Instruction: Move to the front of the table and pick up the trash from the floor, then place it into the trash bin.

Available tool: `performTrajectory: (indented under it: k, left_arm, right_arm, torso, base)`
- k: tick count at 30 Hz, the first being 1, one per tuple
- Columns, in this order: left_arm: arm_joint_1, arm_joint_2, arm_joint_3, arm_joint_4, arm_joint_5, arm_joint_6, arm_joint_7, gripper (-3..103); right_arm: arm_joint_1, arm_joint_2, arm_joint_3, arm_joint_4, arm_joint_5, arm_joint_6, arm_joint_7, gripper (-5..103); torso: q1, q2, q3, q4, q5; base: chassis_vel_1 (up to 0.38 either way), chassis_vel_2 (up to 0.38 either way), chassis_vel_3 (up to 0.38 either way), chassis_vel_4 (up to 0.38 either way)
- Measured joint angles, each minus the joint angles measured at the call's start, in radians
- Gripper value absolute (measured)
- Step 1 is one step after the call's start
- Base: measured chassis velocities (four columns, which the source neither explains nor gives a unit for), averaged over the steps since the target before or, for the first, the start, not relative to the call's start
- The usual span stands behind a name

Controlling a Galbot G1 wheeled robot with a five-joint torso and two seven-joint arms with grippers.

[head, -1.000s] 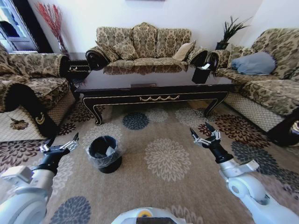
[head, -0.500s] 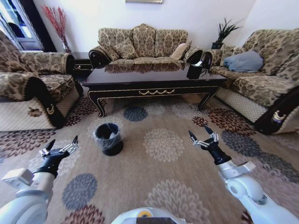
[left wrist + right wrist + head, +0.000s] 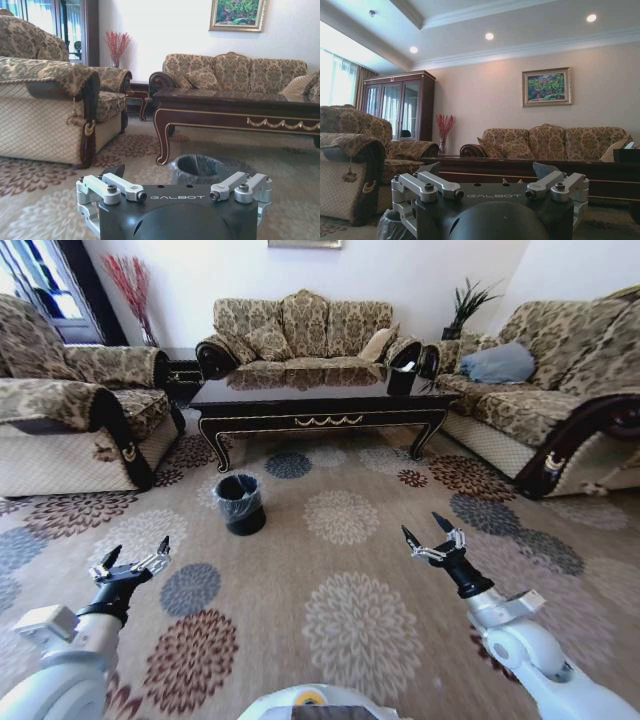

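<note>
The dark glossy table [image 3: 320, 422] with gold trim stands ahead across the carpet, also seen from the left wrist [image 3: 235, 107]. The black trash bin [image 3: 240, 502] with its plastic liner sits on the floor in front of the table's left leg, ahead of my left gripper [image 3: 138, 548]. That gripper is open and holds nothing, low at the left. My right gripper [image 3: 424, 530] is open and holds nothing too, raised over the carpet at the right. The bin [image 3: 200, 169] shows just beyond the left gripper's fingers [image 3: 120, 185]. The trash is out of view.
Patterned sofas stand on the left [image 3: 70, 410], behind the table [image 3: 300, 330] and on the right [image 3: 540, 400]. A black tissue box [image 3: 402, 380] sits on the table's right end. Flowered carpet [image 3: 340, 580] spreads wide between me and the table.
The whole head view has shifted: the camera has backed away, so the table and bin now look farther off and smaller. Both arms keep their pose, grippers still open.
</note>
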Motion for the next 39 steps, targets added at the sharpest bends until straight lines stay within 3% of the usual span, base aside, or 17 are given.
performTrajectory:
  k: [16,39]
  left_arm:
    - [0.008,-0.013,0.038,0.0,0.041,-0.006,0.0,100]
    - [0.009,-0.029,0.068,0.0,0.066,-0.01,0.0,100]
  right_arm:
    - [-0.033,0.018,0.008,-0.007,-0.025,0.033,-0.042,100]
    - [-0.032,0.02,0.011,-0.02,-0.026,0.045,-0.084,100]
  torso:
    - [0.0,0.0,-0.001,0.0,0.0]
    - [0.0,0.0,0.0,0.0001,-0.0001]
  base:
    - [0.297,-0.29,-0.293,0.289]
    - [0.022,-0.017,-0.024,0.023]
